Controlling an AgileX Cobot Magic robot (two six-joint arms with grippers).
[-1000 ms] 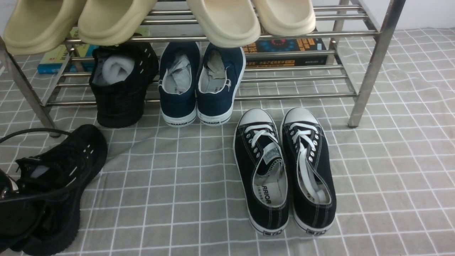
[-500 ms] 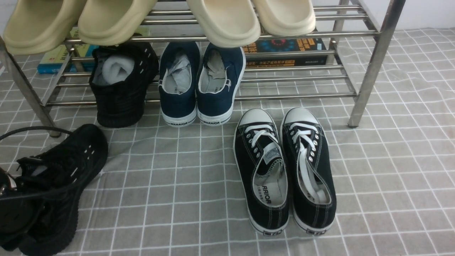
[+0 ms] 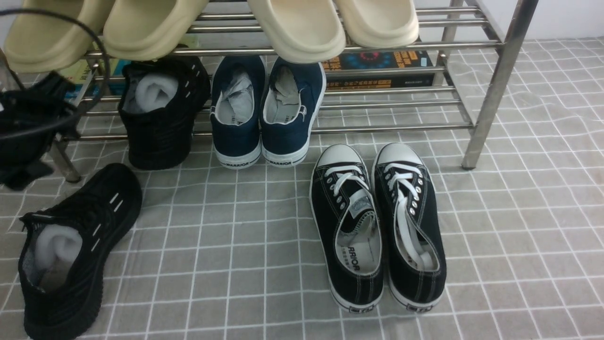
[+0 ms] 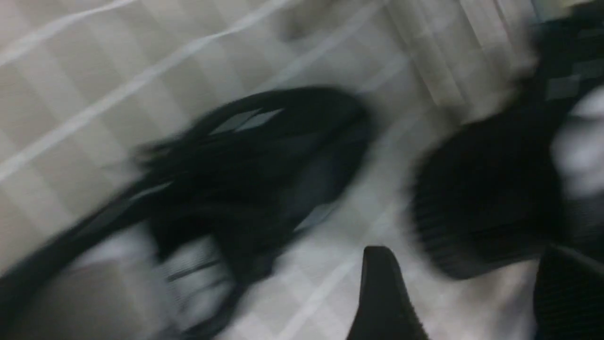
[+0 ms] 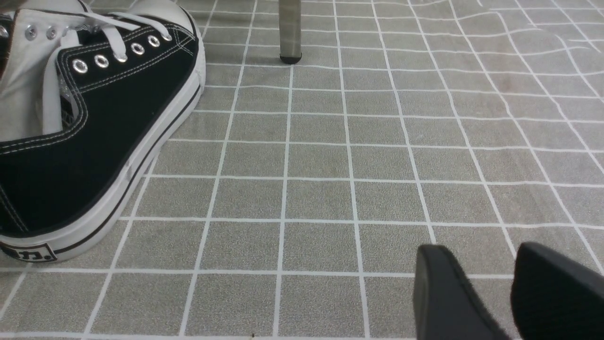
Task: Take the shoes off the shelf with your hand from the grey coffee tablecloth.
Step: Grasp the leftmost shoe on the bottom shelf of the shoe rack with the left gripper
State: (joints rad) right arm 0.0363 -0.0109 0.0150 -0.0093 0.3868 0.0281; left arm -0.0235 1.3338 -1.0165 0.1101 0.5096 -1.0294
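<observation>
One black knit shoe [image 3: 75, 250] with white dashes lies on the grey grid tablecloth [image 3: 236, 245] at the front left, white stuffing showing. Its mate [image 3: 163, 113] stands heel-out on the lower tier of the silver shelf [image 3: 387, 127]. My left gripper [image 3: 26, 141] hangs above the cloth by the shelf's left leg, cables looping over it. The blurred left wrist view shows the left gripper [image 4: 465, 255] open and empty, above the cloth between the lying shoe [image 4: 245, 179] and the shelf shoe [image 4: 490, 189]. My right gripper [image 5: 479, 248] hovers low over bare cloth, its fingers slightly apart, holding nothing.
A navy white-soled pair [image 3: 266, 113] sits on the lower tier beside the black shoe. A black canvas pair [image 3: 377, 226] stands on the cloth in front. Beige slippers [image 3: 297, 28] overhang the top tier. Books [image 3: 377, 68] lie behind. A shelf leg [image 5: 289, 33] stands ahead of the right gripper.
The left gripper opened, let go of the black shoe on the cloth, and rose up and back toward the shelf's left end. The shoe stays where it was set.
</observation>
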